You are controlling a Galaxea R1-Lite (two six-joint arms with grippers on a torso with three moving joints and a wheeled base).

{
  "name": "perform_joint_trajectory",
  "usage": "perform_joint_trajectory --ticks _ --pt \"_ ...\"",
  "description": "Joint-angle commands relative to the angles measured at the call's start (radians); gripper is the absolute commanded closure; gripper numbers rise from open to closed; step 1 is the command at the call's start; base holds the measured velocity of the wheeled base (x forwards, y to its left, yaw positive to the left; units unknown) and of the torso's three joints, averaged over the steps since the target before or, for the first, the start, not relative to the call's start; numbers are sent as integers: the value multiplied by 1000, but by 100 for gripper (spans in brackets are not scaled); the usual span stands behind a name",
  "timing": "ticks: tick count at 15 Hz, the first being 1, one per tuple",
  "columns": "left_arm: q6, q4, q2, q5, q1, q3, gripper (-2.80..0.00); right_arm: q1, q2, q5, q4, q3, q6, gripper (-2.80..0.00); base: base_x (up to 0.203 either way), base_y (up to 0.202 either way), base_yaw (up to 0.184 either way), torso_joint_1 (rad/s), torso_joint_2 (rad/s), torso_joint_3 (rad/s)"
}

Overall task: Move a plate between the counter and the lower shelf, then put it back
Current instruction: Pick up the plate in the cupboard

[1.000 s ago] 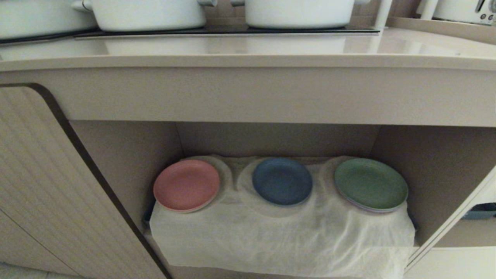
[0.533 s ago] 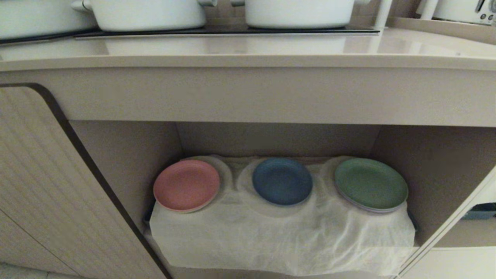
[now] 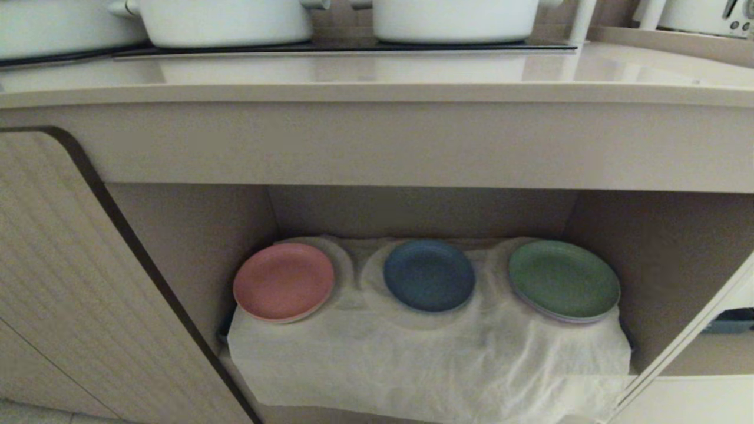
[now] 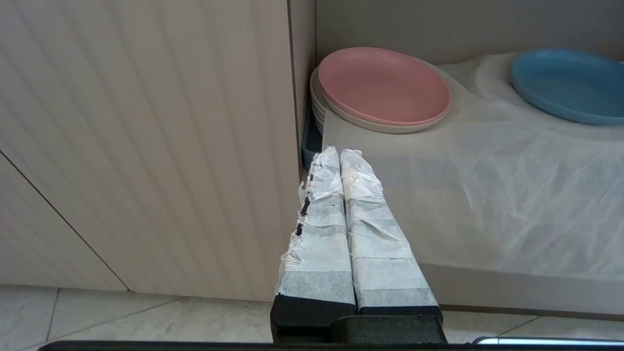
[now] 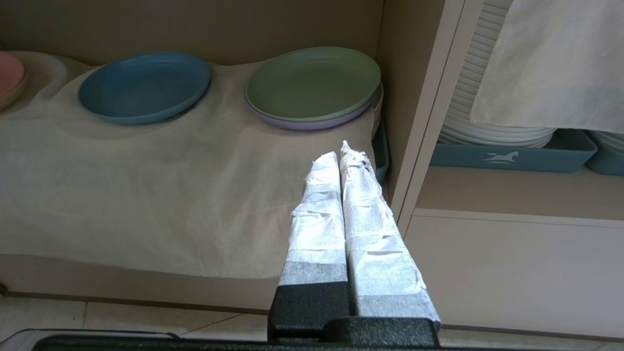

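Waiting below counter (image 3: 377, 94) | blue plate (image 3: 429, 275) centred on cloth-lined lower shelf (image 3: 424, 353), between pink plate (image 3: 283, 282) and green plate (image 3: 564, 280) | left gripper (image 4: 340, 155), right gripper (image 5: 340, 152): fingers together, empty, short of shelf, likely pre-reach.

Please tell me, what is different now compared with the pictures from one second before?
Nothing visibly changed. The blue plate lies on the cloth of the lower shelf, between the pink plate and the green plate, as before; neither tool shows in the head view.
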Motion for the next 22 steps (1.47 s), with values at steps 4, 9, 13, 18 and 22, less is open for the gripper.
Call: perform_joint_trajectory --ticks 4,9,13,18,22 --pt "0 0 0 0 0 0 0 0 2 0 0 0 -1 0 0 0 0 0 0 0" --pt "0 0 0 0 0 0 0 0 2 1 -1 0 -1 0 0 0 0 0 0 0" --pt "0 0 0 0 0 0 0 0 2 0 -1 0 -1 0 0 0 0 0 0 0" --pt "0 0 0 -1 0 0 0 0 2 0 1 0 -1 0 0 0 0 0 0 0" --pt "0 0 0 -1 0 0 0 0 2 0 -1 0 -1 0 0 0 0 0 0 0"
